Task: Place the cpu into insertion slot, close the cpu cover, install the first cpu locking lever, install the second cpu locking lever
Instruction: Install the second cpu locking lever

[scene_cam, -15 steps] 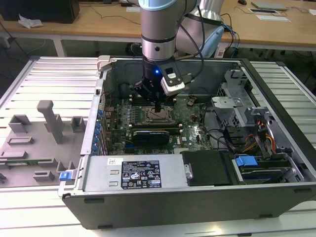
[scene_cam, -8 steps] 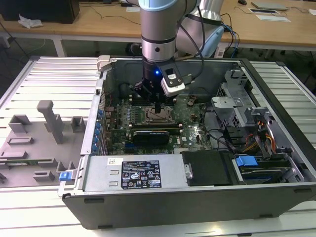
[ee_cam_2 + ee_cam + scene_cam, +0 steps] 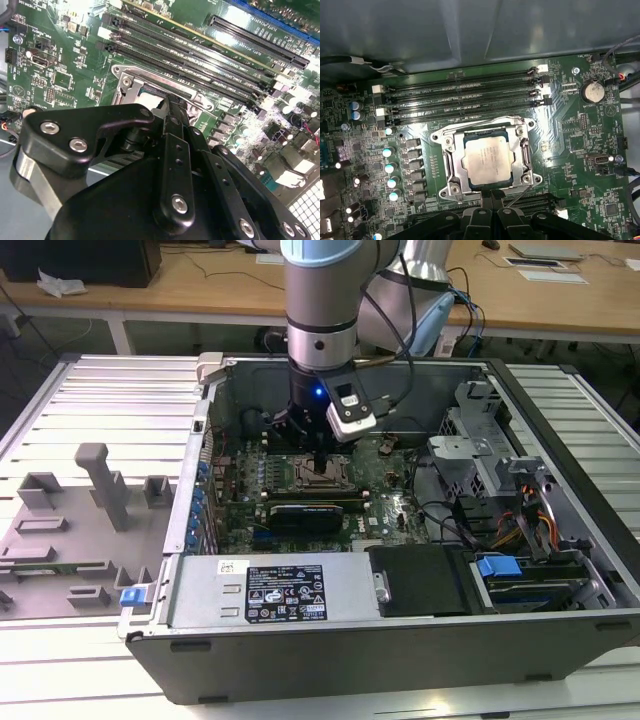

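Open black desktop computer case (image 3: 400, 640) lies on the slatted metal table (image 3: 90, 390); green motherboard (image 3: 580, 145) inside; square metal-edged insertion slot (image 3: 451, 155) sits just beside the long black memory slots (image 3: 465, 102); silver frame-shaped cpu cover (image 3: 522, 150) lies flat around the dull silver-grey square cpu (image 3: 486, 160), seated in the slot; black gripper (image 3: 492, 197) hovers at the socket's edge, fingers together, holding nothing.
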### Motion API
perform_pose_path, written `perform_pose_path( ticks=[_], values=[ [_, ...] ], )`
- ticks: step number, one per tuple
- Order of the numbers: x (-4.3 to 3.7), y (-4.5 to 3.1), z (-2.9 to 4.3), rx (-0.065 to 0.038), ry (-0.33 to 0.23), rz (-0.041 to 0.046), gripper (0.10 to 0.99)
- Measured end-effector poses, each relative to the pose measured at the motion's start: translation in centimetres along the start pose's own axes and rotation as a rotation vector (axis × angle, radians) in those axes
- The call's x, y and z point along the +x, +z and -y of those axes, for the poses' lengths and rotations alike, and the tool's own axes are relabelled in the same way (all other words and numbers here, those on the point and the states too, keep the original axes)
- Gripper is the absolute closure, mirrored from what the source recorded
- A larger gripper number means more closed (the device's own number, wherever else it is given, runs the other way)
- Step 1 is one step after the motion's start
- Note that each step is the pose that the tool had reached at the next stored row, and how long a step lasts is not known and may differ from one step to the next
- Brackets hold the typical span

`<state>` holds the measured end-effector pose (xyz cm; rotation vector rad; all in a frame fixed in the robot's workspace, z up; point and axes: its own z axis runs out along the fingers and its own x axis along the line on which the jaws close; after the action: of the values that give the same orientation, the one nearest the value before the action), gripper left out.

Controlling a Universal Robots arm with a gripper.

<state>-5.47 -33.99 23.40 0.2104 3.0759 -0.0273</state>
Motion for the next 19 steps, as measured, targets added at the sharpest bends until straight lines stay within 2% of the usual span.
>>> perform_pose_path(
  ticks=[7,11,14,16,19],
  values=[
    [-0.04,-0.64,0.01,0.000,0.000,0.0001,0.980],
    [-0.08,-1.30,0.02,0.000,0.000,0.0001,0.980],
    [-0.09,-1.39,0.03,-0.001,0.000,0.0002,0.980],
    [-0.11,-1.40,0.19,0.000,0.000,0.0000,0.980],
    [-0.20,-1.38,0.84,-0.001,0.000,-0.0001,0.980]
  ],
)
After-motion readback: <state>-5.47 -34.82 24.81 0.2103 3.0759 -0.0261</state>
